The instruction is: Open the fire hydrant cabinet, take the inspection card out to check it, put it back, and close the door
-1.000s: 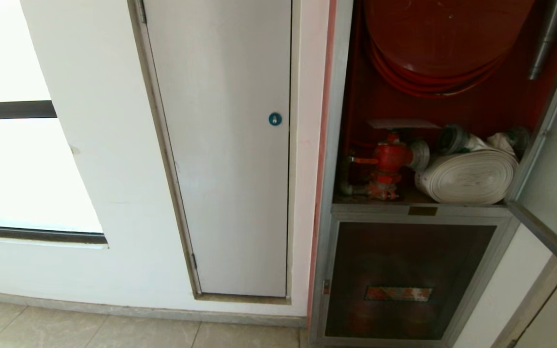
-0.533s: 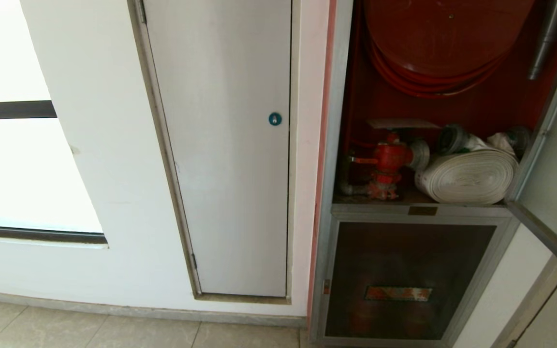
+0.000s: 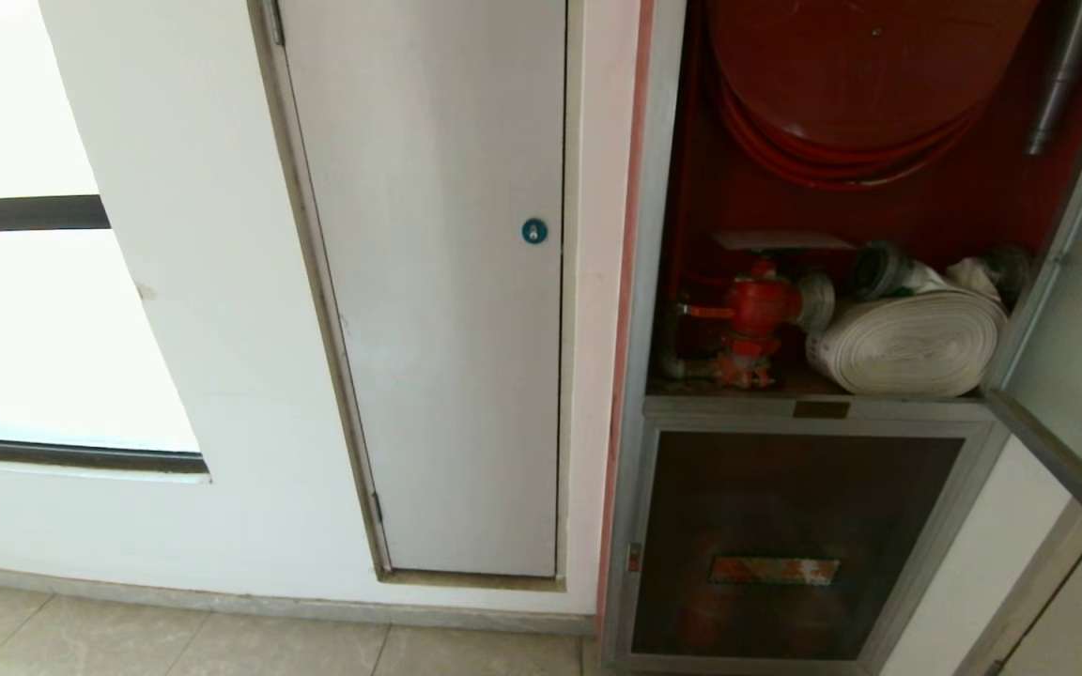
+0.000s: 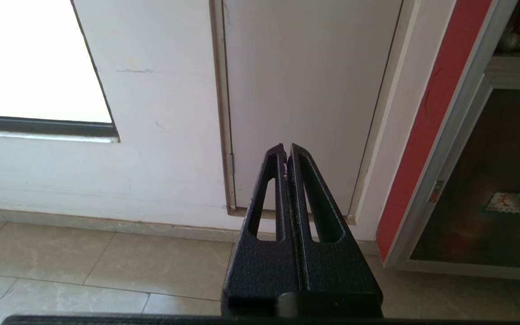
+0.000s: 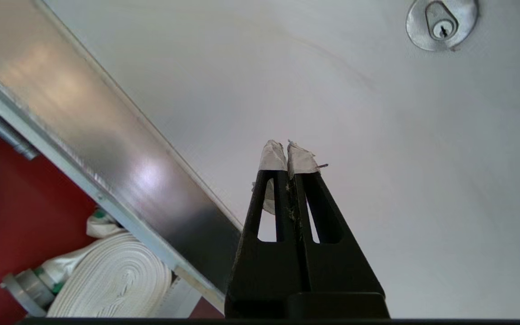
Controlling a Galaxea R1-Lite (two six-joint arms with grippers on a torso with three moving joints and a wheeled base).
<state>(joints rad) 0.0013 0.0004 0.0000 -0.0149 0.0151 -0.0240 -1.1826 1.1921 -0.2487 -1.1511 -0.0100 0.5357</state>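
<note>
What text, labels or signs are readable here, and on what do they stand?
None can be read.
Orange label plate on the lower dark glass panel: print too blurred.
Small brass plate on the silver cabinet frame: too small.

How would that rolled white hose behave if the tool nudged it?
The rolled white hose lies on its side on the shelf, so it probably won't roll. It's tightly wound and thick, so likely heavy. The loose outer end may flop.

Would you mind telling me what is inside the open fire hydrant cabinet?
Inside the fire hydrant cabinet: a red hose reel, a red valve and a rolled white hose. No inspection card shows; whatever lies behind the hose is hidden.
</note>
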